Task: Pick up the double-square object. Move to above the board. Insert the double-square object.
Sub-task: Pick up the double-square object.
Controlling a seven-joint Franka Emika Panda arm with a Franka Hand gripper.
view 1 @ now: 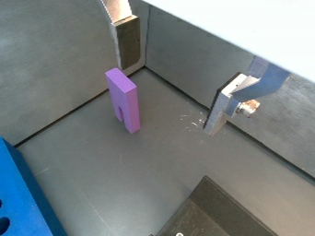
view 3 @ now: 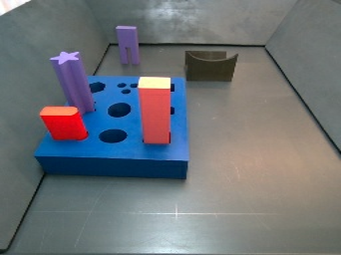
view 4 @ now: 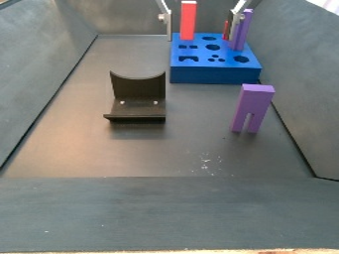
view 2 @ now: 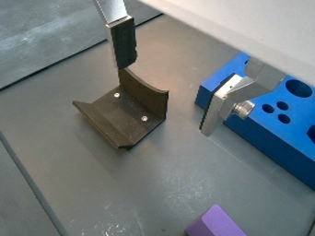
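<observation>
The double-square object (view 1: 123, 100) is a slim light-purple prism standing upright on the grey floor near a wall, away from the board; it shows in both side views (view 3: 126, 45) (view 4: 252, 107). The board (view 3: 114, 149) is a blue block with holes, also seen in the wrist views (view 2: 281, 115) (view 1: 18, 198). My gripper (view 1: 176, 78) is open and empty, well above the floor, with the prism off to the side of one finger (view 1: 127, 41). It also shows open in a wrist view (view 2: 170, 78). The gripper is partly in one side view.
The dark fixture (view 2: 123, 115) with a curved back wall (view 4: 137, 97) stands on the floor off to one side of the gripper. In the board stand a purple star-topped post (view 3: 71, 82), a tall red block with a pale top (view 3: 156, 110) and a short red block (view 3: 62, 123). Grey walls enclose the floor.
</observation>
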